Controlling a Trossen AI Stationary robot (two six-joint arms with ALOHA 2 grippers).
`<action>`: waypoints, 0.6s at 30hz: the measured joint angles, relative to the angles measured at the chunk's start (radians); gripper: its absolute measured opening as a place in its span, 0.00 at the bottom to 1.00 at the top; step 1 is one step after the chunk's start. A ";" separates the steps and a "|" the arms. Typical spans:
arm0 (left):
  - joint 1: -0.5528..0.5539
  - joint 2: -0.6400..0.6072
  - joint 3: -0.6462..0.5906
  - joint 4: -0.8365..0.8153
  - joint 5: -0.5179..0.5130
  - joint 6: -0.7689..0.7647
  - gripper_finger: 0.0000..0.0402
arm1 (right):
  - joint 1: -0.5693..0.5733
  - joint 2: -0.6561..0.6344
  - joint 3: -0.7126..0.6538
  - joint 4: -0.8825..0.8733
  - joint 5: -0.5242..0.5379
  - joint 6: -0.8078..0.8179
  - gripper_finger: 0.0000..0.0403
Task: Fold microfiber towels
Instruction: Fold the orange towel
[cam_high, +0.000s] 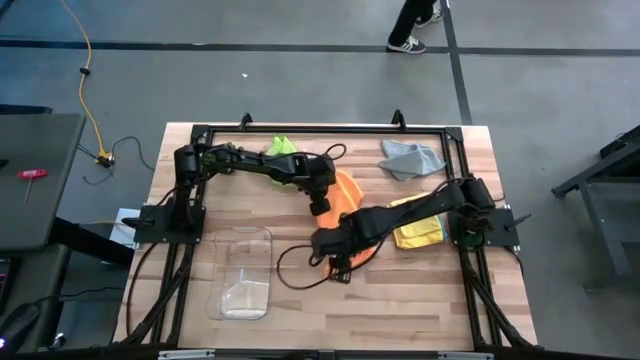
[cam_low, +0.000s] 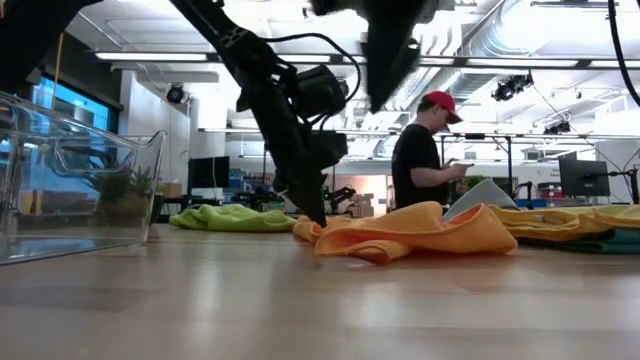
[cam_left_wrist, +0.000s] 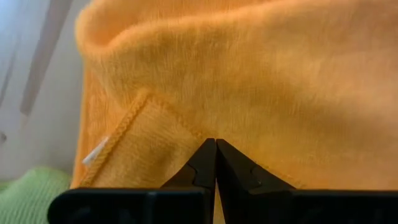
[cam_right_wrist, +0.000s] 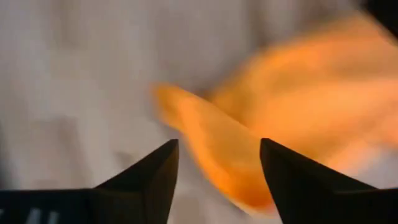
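Note:
The orange towel (cam_high: 352, 192) lies bunched and partly folded over on the table's middle, and fills the left wrist view (cam_left_wrist: 249, 74). My left gripper (cam_high: 320, 207) is down at the towel's left edge, shut on it (cam_left_wrist: 216, 146). My right gripper (cam_high: 336, 252) hovers open above the towel's near end (cam_right_wrist: 219, 142), touching nothing; the cloth under it (cam_right_wrist: 280, 106) is blurred. The lime green towel (cam_high: 282, 146) and the grey towel (cam_high: 410, 158) rest at the far side. The yellow towel (cam_high: 420, 230) lies at the right, on a teal one (cam_low: 600, 240). My left gripper pinches the orange towel between its shut fingertips at the cloth's left edge (cam_left_wrist: 214, 127), close to a hemmed corner (cam_left_wrist: 140, 115). The fingers slant down from the table's left and far side (cam_low: 318, 215). The towel stays on the table, slack; one layer or several, I cannot tell.
A clear plastic bin (cam_high: 245, 270) stands at the near left. A person (cam_low: 425, 150) stands beyond the far edge in the low view. Bare wood (cam_high: 400, 300) shows along the near side.

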 joint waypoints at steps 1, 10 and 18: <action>0.003 -0.001 -0.003 0.001 0.002 0.000 0.00 | 0.000 -0.011 0.000 -0.055 0.045 0.018 0.56; 0.051 -0.127 -0.004 0.033 0.058 -0.035 0.00 | 0.011 -0.184 0.000 -0.235 0.261 0.084 0.56; 0.066 -0.207 -0.003 -0.010 0.118 -0.146 0.00 | 0.007 -0.496 -0.425 0.019 0.293 0.249 0.56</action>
